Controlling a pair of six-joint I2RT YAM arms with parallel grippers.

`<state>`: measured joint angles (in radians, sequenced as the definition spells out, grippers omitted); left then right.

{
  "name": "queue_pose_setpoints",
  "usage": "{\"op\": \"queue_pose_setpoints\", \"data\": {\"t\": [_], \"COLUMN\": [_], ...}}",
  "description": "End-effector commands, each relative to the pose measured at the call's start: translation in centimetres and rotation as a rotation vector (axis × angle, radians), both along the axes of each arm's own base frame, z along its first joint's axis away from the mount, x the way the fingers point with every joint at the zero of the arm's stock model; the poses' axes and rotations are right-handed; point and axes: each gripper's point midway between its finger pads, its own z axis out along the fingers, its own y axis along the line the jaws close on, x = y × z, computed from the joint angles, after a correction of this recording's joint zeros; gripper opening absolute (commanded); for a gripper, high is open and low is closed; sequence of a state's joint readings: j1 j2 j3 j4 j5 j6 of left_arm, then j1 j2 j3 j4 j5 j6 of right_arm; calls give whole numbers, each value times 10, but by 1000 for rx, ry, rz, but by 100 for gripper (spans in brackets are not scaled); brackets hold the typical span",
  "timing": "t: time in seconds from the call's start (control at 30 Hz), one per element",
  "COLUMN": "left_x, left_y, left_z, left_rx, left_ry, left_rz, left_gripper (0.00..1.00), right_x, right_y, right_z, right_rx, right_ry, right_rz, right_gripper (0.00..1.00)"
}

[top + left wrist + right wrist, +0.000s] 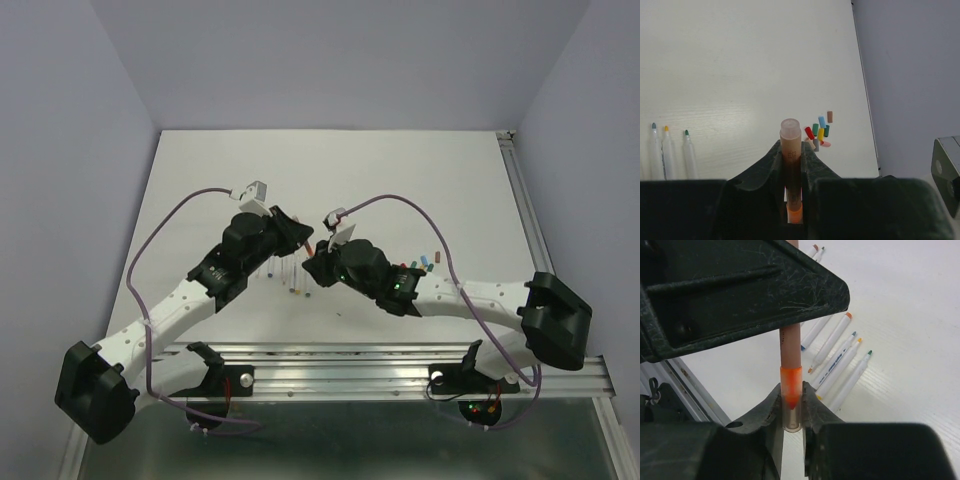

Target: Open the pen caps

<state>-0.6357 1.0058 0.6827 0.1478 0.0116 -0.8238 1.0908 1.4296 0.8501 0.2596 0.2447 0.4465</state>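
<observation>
The white table top point(400, 180) is lying beneath the brownish pen barrel point(790, 134), which is being held in the air between both arms. The left gripper point(791, 150) is clamping that barrel near one end with its fingers pressed on both sides. The right gripper point(791, 396) is closing its fingers on the orange-tinted translucent cap point(791, 412) at the barrel's other end. A row of whitish uncapped pens point(837, 359) is lying below the barrel, toward the left arm. A heap of loose coloured plastic caps point(819, 131) is resting well apart from the barrel, toward the right arm.
</observation>
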Motion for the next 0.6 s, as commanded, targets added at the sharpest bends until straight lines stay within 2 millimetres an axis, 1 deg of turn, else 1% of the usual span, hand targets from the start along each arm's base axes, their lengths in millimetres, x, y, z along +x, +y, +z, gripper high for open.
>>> {"op": "queue_pose_setpoints", "data": {"t": [0.0,0.03,0.07,0.1,0.13,0.2,0.23,0.27,0.3,0.33,0.37,0.4,0.43,0.47,0.5,0.53,0.57], "left_x": [0,0,0,0,2,5,13,17,21,25,31,38,46,57,69,69,73], "left_y": [-9,-9,-8,-8,-7,-4,2,6,8,9,14,18,23,32,41,39,41], "left_z": [28,29,31,31,36,37,43,44,45,54,58,58,67,63,65,71,71], "left_rx": [-43,-41,-41,-38,-37,-16,-7,-5,6,1,9,23,38,67,85,79,81], "left_ry": [-77,-82,-88,-94,-108,-123,-143,-144,-150,-170,-184,-191,-215,-206,-206,-217,-213], "left_rz": [-36,-42,-40,-41,-32,-18,34,55,75,83,108,133,165,201,233,228,231], "left_gripper": [0,0,0,0,0,0,0,0,0,0,0,0,0,0,0,0,0], "right_x": [3,2,-2,-2,-9,-21,-36,-45,-60,-69,-81,-91,-106,-117,-133,-141,-146], "right_y": [10,8,6,6,2,-1,-5,-7,-4,-8,-18,-21,-21,-29,-28,-28,-27], "right_z": [36,33,26,26,18,8,-6,-13,-17,-28,-52,-61,-67,-80,-84,-85,-84], "right_rx": [93,88,74,74,61,60,59,66,106,106,85,97,97,78,68,67,74], "right_ry": [-53,-42,-29,-28,-9,25,61,88,143,185,240,295,313,333,344,346,351], "right_rz": [27,24,35,35,54,96,155,183,234,253,266,267,307,311,327,335,336], "right_gripper": [7,1,1,1,1,1,1,1,1,1,1,1,1,1,1,1,1]}}
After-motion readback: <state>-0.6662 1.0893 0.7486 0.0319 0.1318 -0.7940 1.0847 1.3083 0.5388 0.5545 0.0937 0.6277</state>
